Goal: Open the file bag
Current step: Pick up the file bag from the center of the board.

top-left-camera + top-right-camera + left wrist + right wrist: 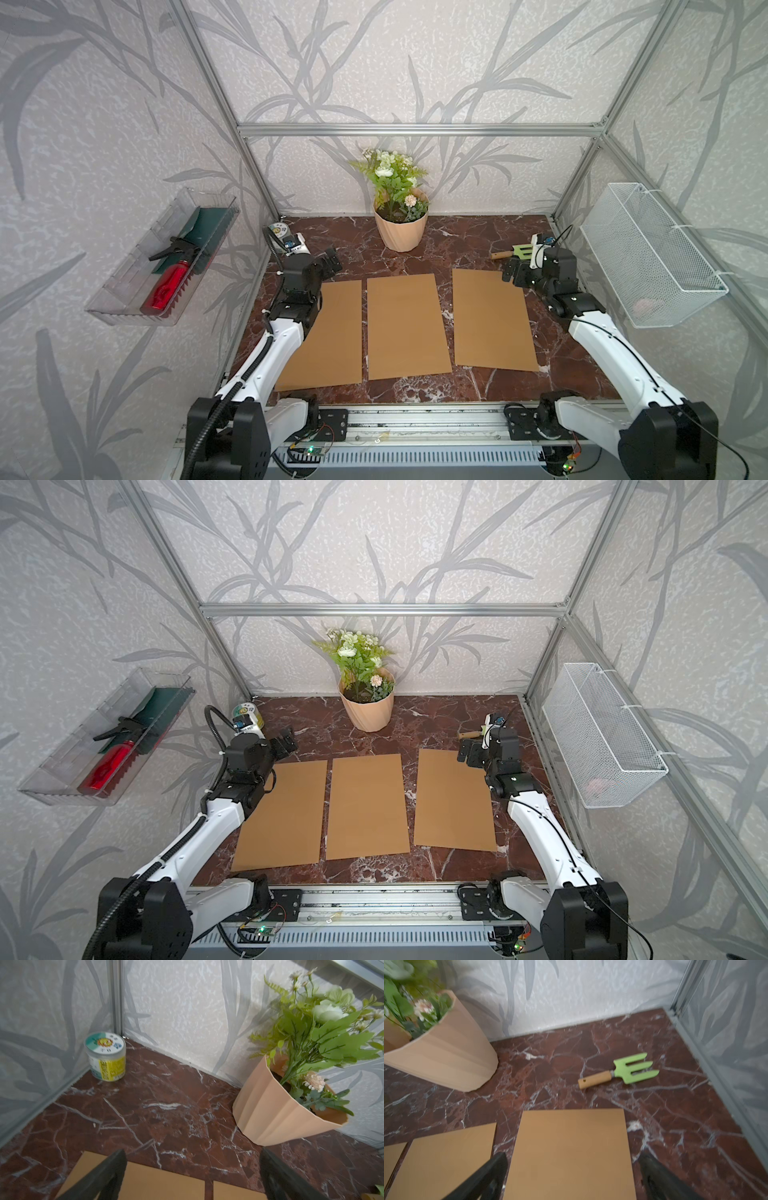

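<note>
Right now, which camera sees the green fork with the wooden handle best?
The right wrist view: the green, wooden-handled garden fork lies whole on the red marble tabletop. In both top views the right arm hides part of the fork. The left wrist view catches a sliver.

Soft, even light fills both top views, bright and sharp, with faint shadows on the worktop (478,232) and a pale sheen on its marble toward 12 o'clock; the wide lens bows the frame posts (216,83) at the edges. The right wrist view is blurred, worst on the flower pot (446,1053) at 9 o'clock and the dark right claw (573,1156) at 6 o'clock; the left wrist view is crisper.
</note>
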Action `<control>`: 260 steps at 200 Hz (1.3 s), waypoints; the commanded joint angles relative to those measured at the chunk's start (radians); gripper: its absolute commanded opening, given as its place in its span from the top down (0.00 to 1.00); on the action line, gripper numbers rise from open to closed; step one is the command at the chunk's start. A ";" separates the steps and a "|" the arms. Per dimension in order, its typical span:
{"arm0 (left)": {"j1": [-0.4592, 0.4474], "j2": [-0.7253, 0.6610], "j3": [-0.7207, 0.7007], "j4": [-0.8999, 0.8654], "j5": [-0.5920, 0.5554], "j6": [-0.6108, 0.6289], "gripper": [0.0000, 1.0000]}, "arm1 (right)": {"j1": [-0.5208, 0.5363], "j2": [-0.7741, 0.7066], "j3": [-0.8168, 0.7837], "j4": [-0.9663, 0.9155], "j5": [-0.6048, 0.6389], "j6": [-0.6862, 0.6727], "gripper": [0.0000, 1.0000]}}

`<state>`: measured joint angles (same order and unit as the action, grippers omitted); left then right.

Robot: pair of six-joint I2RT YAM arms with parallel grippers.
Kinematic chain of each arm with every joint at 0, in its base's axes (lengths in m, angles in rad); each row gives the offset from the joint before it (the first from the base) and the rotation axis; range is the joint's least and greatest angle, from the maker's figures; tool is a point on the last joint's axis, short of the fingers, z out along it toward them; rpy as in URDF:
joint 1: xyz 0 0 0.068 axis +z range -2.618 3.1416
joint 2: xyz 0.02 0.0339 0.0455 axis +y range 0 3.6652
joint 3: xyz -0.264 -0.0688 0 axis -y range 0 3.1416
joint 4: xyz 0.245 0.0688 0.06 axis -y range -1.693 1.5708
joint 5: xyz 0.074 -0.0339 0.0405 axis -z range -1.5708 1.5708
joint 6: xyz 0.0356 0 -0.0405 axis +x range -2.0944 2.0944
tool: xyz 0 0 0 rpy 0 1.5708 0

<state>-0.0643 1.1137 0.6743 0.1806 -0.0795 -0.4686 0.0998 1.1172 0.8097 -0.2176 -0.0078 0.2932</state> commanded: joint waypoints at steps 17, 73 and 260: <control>0.000 0.024 0.070 -0.135 0.214 -0.066 0.01 | -0.009 0.012 -0.010 -0.179 -0.292 0.178 0.01; -0.121 0.092 0.172 -0.420 0.170 -0.027 0.01 | 0.375 0.011 0.077 -0.489 -0.026 0.296 0.01; -0.275 0.283 0.164 -0.433 0.157 -0.021 0.56 | 1.166 0.039 -0.270 -0.179 0.304 1.291 0.18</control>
<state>-0.3328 1.3605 0.8200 -0.2829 0.0463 -0.4881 1.2385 1.1320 0.5846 -0.4839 0.2554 1.4536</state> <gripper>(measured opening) 0.479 0.830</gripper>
